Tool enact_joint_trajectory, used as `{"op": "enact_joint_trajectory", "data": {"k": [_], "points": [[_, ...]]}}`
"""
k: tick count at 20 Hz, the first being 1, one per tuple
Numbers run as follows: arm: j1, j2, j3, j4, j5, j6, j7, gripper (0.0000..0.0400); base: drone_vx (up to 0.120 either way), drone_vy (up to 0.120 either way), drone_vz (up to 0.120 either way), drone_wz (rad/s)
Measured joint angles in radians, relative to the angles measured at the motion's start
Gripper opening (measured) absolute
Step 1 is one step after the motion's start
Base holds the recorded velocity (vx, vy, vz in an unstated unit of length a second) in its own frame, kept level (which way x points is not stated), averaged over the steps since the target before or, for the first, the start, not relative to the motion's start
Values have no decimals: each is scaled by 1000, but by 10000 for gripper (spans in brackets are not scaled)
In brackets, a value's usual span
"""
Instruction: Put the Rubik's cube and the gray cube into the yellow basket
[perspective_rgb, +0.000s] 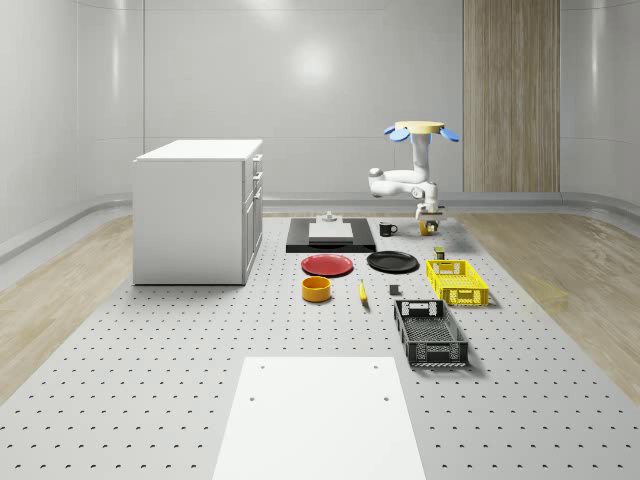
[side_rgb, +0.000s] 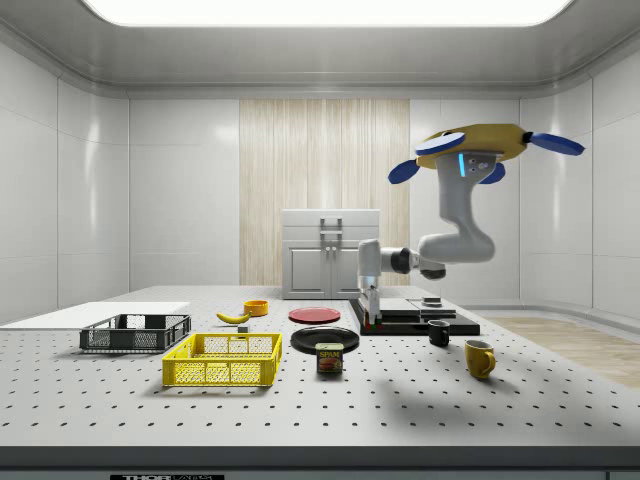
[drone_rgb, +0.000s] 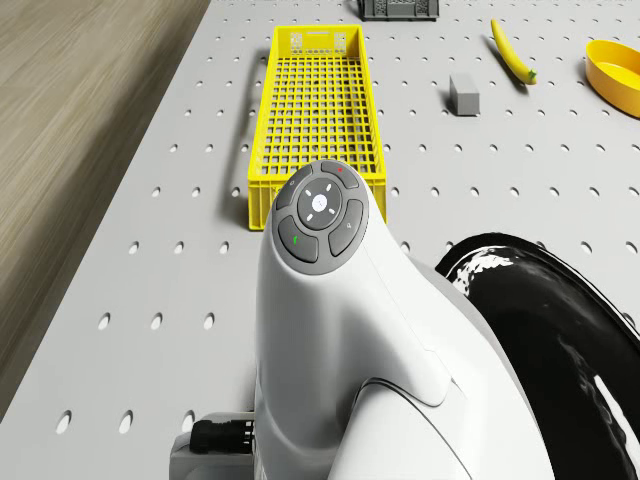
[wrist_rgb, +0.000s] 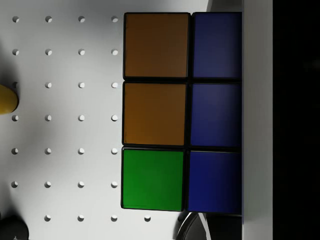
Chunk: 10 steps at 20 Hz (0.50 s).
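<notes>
Basically drone (side_rgb: 478, 150) hovers above table's (perspective_rgb: 150, 400) far end, gripper (side_rgb: 369, 322) down near black plate (side_rgb: 325, 338); Rubik's cube (wrist_rgb: 170, 112) close against wrist camera, half cut off. Grip state: cannot tell. Yellow basket (perspective_rgb: 456, 281) well apart.

Drone (side_rgb: 480, 145) hovers over table's far end. Yellow basket (perspective_rgb: 456, 281) open-topped, approach clear; black plate (perspective_rgb: 392, 262) and can (side_rgb: 329, 358) just beside it.

Red plate (perspective_rgb: 327, 264), black plate (perspective_rgb: 392, 262), perhaps a banana (perspective_rgb: 362, 291) nearby.
</notes>
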Motion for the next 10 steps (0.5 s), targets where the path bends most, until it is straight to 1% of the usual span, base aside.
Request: {"op": "enact_joint_trajectory", "data": {"k": [8, 10], "points": [[-4, -21, 3, 1, 9, 19, 3, 322, 120, 0, 0, 0], [-5, -26, 4, 1, 11, 24, 4, 322, 120, 100, 0, 0]]}}
